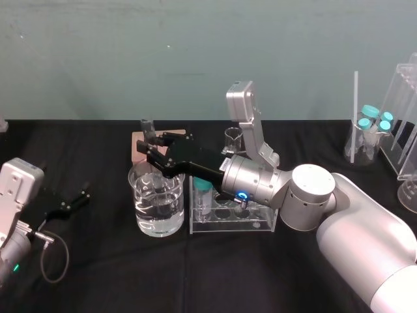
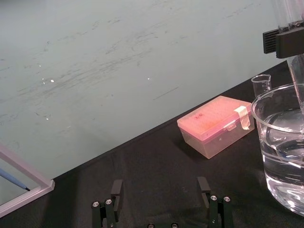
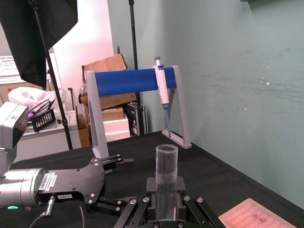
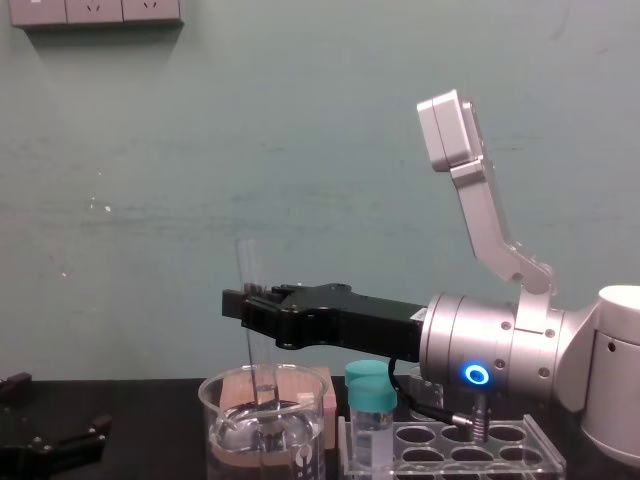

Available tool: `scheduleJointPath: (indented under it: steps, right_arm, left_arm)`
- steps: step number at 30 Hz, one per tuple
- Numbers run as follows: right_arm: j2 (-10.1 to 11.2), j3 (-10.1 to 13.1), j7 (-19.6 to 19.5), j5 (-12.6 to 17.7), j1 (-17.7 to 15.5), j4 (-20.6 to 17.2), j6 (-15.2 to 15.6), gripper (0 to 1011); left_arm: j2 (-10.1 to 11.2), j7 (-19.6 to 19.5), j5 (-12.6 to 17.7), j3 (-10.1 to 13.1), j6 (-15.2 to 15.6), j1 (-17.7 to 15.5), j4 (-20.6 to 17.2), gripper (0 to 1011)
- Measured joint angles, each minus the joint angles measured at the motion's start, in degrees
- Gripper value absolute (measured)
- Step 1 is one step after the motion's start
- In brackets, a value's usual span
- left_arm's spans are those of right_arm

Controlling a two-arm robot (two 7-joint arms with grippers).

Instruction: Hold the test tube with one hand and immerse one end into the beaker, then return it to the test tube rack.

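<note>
Chest view: right gripper [image 4: 243,304] clamps the clear upright test tube [image 4: 246,268], lower end inside the water-filled beaker [image 4: 214,420] (left gripper [image 2: 161,189] spread apart).

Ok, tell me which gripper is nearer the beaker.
Right. The right gripper is directly above the beaker, shut on the test tube, whose lower end reaches into it. The left gripper sits open off to the beaker's left, apart from it.
</note>
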Motion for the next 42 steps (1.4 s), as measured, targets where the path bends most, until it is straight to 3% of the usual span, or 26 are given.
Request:
scheduleJointPath:
  steps: [42]
  right_arm:
    - [0.3, 0.1, -0.2, 0.2, -0.3, -0.7, -0.2, 230]
  left_arm:
    - [0.0, 0.0, 0.0, 0.0, 0.0, 0.0, 0.0, 1000]
